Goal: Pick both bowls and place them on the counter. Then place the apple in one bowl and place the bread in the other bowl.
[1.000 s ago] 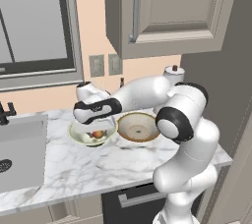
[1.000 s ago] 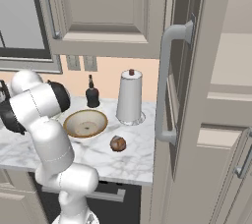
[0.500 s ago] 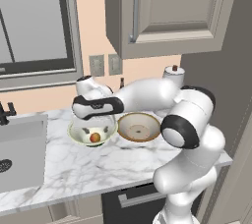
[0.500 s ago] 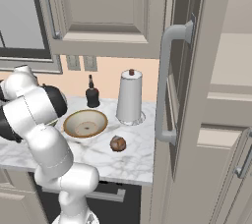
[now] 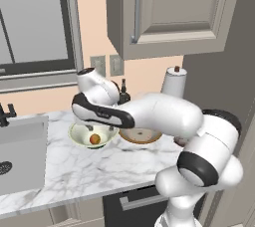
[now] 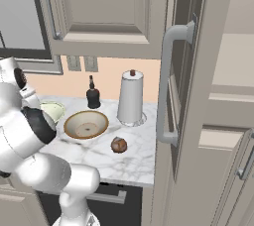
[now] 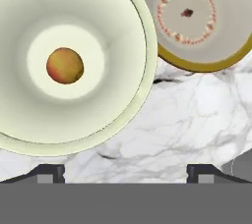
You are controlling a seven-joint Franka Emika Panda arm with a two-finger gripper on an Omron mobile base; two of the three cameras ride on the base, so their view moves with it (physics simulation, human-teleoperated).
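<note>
Left base view
Arm: the white robot arm reaches from the lower right to the left, over the white marble counter with grey veins.
Gripper: the dark gripper hangs just above the pale cream-green bowl; I cannot tell here how wide it is.
Apple: the small round red-orange apple lies in the middle of the pale bowl.
Tan bowl: the wide tan bowl with a golden-brown rim sits just right of the pale bowl, partly behind the arm.
Sink: a grey sink is at the left end of the counter.

Right base view
Tan bowl: it stands on the counter, with nothing in it.
Bread: the small lumpy dark-brown roll lies on the marble, near and to the right of the tan bowl, not touching it.
Pale bowl: its rim peeks out on the left, behind the arm.
Far side: a small dark bottle and a tall white paper towel roll on a holder with a dark knob stand by the wall.

Hand view
Gripper: the two dark finger tips stand wide apart and hold nothing.
Apple: it rests in the middle of the pale bowl.
Bowls: the two bowls sit side by side; I cannot tell if they touch.
</note>
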